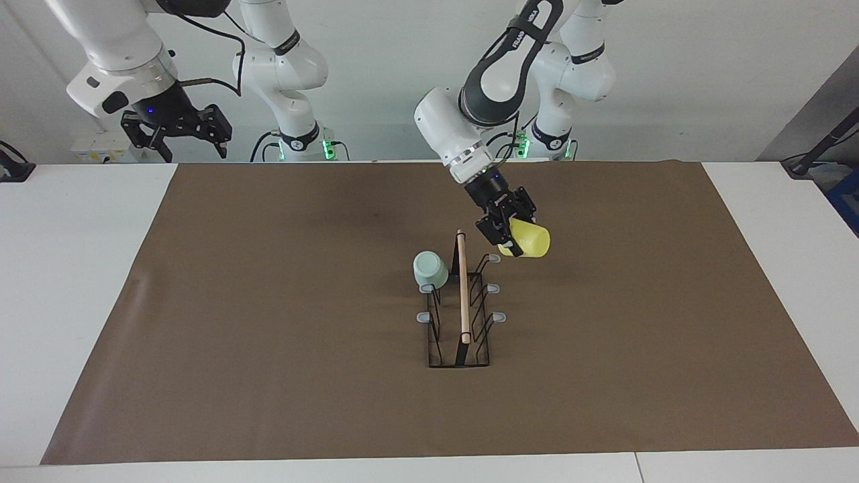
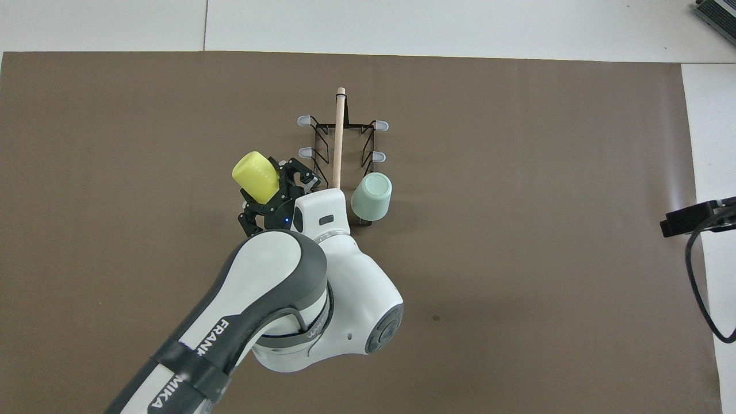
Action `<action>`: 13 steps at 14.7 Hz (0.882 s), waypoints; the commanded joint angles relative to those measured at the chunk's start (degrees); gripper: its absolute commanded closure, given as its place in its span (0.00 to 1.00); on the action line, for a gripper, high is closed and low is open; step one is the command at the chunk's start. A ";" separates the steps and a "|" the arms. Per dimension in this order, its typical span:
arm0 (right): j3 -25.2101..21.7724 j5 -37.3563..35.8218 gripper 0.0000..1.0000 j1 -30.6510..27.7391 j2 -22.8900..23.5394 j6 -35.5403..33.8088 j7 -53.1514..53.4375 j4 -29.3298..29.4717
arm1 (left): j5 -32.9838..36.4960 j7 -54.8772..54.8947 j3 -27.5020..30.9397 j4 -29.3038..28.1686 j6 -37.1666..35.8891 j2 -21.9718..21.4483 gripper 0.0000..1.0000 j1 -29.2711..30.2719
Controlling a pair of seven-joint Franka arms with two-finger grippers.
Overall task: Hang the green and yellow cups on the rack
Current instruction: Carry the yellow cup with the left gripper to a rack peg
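Yellow cup (image 1: 530,240), clamped in the left hand (image 1: 504,231), tilted in the air just off the rack (image 1: 463,302) at about two o'clock in the facing view beside bare pegs; green cup (image 1: 429,270) already hung; right hand (image 1: 176,133) apart, waiting at the worktop (image 1: 87,268) edge.

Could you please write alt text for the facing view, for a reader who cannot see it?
The left gripper, shut on the yellow cup, holds it tilted in the air beside the rack. The green cup hangs on a rack peg toward the right arm's end, while the right gripper waits, jaws open, above the table's edge.
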 commanded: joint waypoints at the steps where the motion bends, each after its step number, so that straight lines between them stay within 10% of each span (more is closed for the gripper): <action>1: 0.45 -0.36 0.00 -0.33 -0.01 0.10 1.31 0.05 | 3.67 -4.16 0.80 0.67 -4.30 2.98 1.00 -2.55; 13: 0.63 0.34 0.00 -0.59 -0.28 2.56 1.49 -1.10 | 5.97 -12.26 0.71 4.28 -8.10 8.19 1.00 -6.25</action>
